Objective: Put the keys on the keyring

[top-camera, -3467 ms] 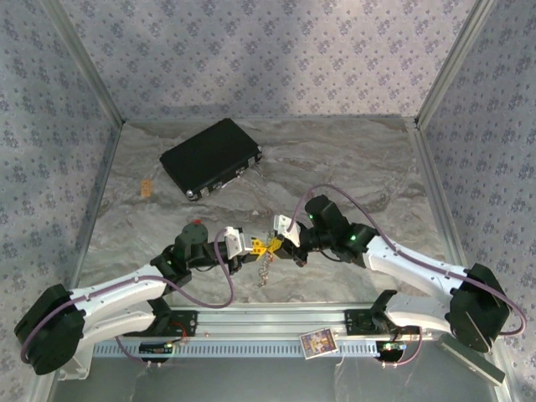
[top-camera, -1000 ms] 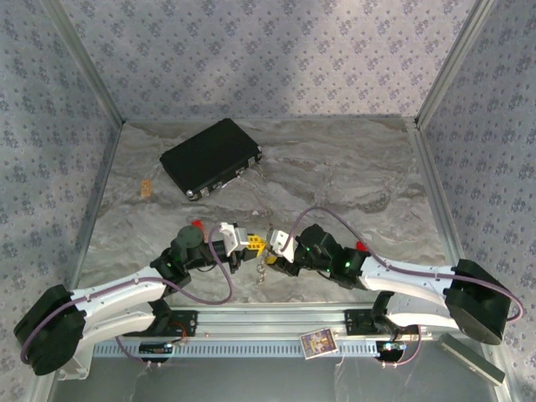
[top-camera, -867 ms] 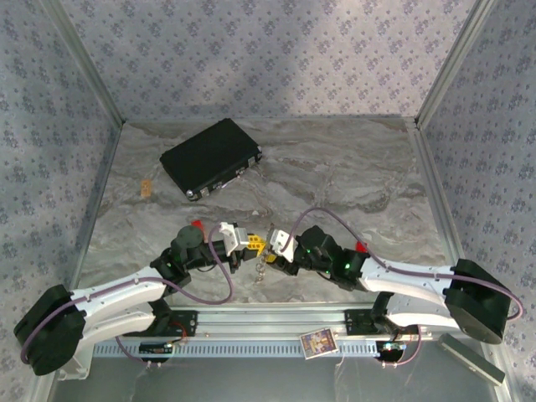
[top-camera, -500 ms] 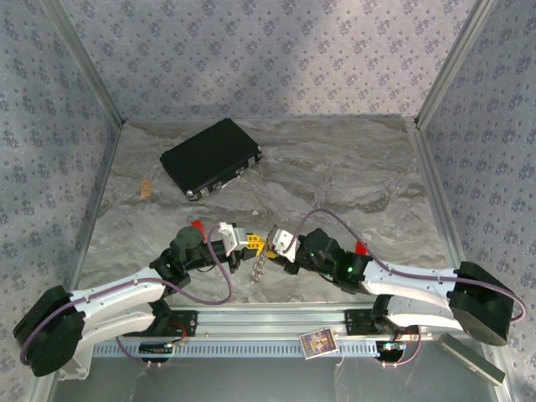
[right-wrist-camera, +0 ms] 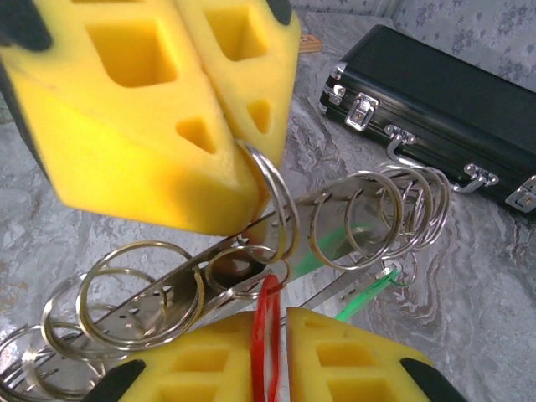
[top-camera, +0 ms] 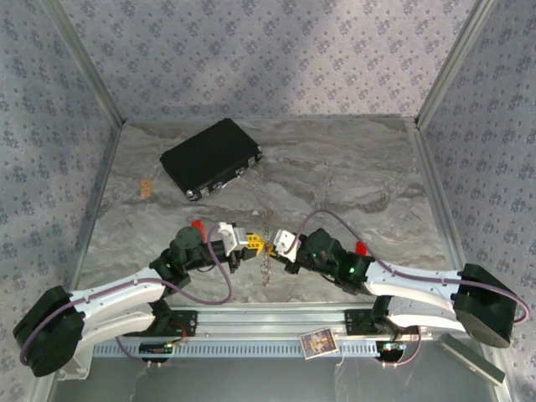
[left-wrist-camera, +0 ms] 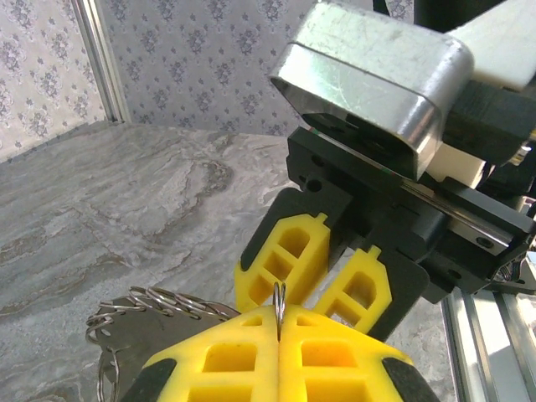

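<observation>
Right wrist: black case (right-wrist-camera: 452, 92) lies beyond the keyring (right-wrist-camera: 289, 218)

The table (top-camera: 360, 167) is a grey, marbled slab walled in by patterned panels. A flat black case (top-camera: 211, 157) with silver latches lies at an angle on its far left part. A small tan piece (top-camera: 146, 188) lies near the left edge, apart from the case. A small red tab sits on the right arm, right of centre.
</observation>
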You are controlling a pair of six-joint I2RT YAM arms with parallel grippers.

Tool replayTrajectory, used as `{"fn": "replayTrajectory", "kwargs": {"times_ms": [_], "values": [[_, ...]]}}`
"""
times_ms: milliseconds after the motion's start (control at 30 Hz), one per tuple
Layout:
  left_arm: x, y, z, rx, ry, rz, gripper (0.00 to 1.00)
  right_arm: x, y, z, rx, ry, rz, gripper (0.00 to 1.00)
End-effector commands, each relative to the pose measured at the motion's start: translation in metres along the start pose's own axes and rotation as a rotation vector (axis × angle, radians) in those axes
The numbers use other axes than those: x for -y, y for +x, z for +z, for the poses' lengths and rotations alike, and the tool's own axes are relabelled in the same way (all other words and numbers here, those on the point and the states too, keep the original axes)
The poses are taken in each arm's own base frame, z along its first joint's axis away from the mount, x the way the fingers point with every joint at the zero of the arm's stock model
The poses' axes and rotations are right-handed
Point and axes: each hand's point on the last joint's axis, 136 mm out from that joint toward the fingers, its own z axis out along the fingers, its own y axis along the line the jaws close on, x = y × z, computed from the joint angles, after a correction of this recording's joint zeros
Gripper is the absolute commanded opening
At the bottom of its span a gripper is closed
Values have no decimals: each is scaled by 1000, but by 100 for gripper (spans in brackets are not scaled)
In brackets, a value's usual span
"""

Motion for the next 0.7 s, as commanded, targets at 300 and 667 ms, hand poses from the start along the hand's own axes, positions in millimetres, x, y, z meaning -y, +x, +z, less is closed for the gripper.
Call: {"fn": "replayTrajectory", "kwargs": {"times_ms": [300, 667], "values": [[1, -24, -4, 88, -7, 35, 0, -11, -6, 9, 43, -53, 21, 36], [0, -24, -4, 90, -15, 38, 0, -14, -5, 7, 38, -69, 28, 43]]}}
